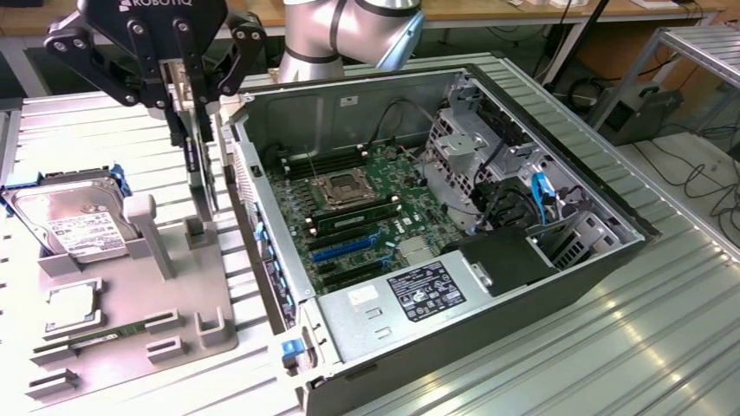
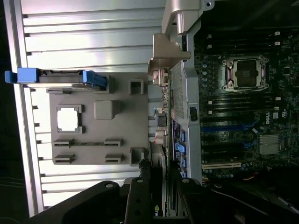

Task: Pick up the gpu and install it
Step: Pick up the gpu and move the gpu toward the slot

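The gpu (image 1: 199, 165) is a thin dark card that hangs upright and edge-on, with my gripper (image 1: 191, 100) shut on its upper end. Its lower end hangs well above the slotted posts of the grey fixture (image 1: 139, 295); it is clear of them. In the wrist view the gpu (image 2: 161, 121) runs as a narrow strip out from my gripper (image 2: 161, 186), and its silver bracket (image 2: 166, 51) is at the far end. It lies between the fixture (image 2: 131, 135) and the wall of the open computer case (image 2: 187, 93).
In the exterior view, the open case (image 1: 601, 251) lies to the right of the fixture, with its motherboard (image 1: 359, 217) and blue slots (image 1: 347, 247) exposed. On the fixture stand a hard drive (image 1: 69, 221) with blue rails, a processor chip (image 1: 69, 308) and a memory stick (image 1: 104, 338). The table is ribbed metal.
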Motion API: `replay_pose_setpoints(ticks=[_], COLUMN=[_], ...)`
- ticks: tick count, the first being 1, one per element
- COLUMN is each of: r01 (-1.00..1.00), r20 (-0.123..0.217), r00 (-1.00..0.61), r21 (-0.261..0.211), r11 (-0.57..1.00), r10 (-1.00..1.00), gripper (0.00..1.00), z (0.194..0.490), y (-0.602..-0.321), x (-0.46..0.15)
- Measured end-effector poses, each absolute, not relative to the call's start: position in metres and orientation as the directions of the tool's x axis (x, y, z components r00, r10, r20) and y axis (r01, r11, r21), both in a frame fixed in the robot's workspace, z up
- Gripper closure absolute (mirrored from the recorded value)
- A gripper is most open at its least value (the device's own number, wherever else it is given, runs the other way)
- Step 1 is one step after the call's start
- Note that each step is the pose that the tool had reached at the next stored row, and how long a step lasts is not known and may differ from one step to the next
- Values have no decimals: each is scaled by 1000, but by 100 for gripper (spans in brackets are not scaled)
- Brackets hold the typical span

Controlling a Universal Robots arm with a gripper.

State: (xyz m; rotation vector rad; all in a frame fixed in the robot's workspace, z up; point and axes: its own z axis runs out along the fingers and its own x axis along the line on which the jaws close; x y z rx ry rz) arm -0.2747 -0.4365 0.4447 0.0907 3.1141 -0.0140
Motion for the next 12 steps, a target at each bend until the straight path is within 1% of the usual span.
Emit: replay_pose_setpoints(ticks=[12], r01=[58], r20=[-26], r00=[-998], r21=[-8], r11=[998], r10=[58], gripper=[74], z=[445], y=[-436], x=[-272])
